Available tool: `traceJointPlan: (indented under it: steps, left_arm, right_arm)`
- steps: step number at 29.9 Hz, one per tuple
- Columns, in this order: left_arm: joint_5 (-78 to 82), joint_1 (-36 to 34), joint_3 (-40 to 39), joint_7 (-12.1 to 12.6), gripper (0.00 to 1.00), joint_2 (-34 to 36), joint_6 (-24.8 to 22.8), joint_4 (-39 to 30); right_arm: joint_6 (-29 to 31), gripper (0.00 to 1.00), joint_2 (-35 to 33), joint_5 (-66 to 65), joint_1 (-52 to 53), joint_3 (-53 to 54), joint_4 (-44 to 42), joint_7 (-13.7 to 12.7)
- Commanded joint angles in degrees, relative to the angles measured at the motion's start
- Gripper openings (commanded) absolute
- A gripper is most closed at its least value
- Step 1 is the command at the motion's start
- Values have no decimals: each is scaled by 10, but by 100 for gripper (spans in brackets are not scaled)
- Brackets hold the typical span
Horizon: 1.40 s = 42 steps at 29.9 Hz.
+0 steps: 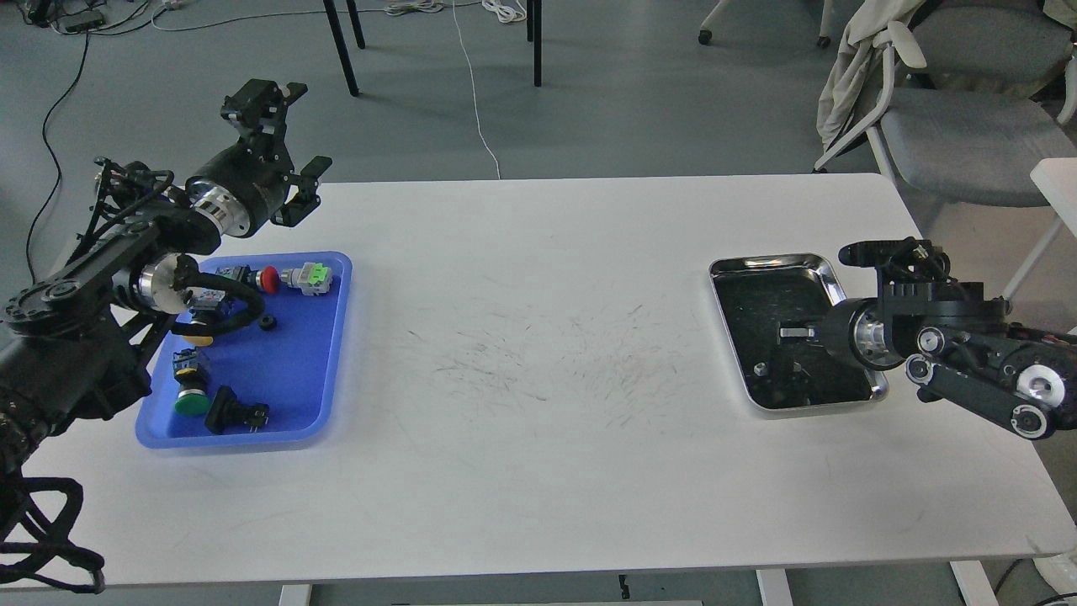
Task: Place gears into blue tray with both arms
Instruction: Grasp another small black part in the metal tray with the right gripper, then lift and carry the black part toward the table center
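The blue tray (324, 353) lies at the table's left and holds one small black gear (267, 323) among push-button switches. My left gripper (296, 130) is raised beyond the tray's far edge, open and holding nothing. At the right, no gear rests on the dark bottom of the steel tray (770, 264). My right gripper (789, 358) reaches into that tray from the right. Its upper finger (795, 332) shows plainly, while the lower one blends into the dark floor. The jaws stand apart just right of the gear, gripping nothing.
The blue tray also holds a red-capped switch (269, 278), a green-and-grey switch (310, 278), a green-capped switch (192, 402) and a black plug (238, 412). My left arm's cable loop (227, 324) hangs over that tray. An office chair (959, 126) stands beyond the table's right corner.
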Motion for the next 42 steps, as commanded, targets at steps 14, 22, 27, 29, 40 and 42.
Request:
traceJointPlan:
  steps: [14, 22, 27, 29, 40, 42]
  left_arm:
    - [13, -5, -1, 2, 98, -1, 0, 0]
    - [13, -9, -1, 2, 98, -2, 0, 0]
    - [13, -9, -1, 1, 98, -2, 1, 0]
    - [13, -9, -1, 1, 98, -2, 1, 0]
    - [12, -9, -1, 0, 98, 3, 0, 0]
    - [12, -9, -1, 0, 98, 5, 1, 0]
  right_arm:
    - [-9, 3, 90, 243, 217, 30, 71, 26]
    - [-45, 3, 320, 241, 161, 8, -68, 29]
    - [-59, 3, 356, 241, 125, -16, -107, 30]
    - [-62, 3, 356, 241, 110, -18, -115, 30]
    - [-78, 3, 356, 249, 54, -34, -111, 39]
    - [-78, 3, 356, 249, 34, -37, -101, 43]
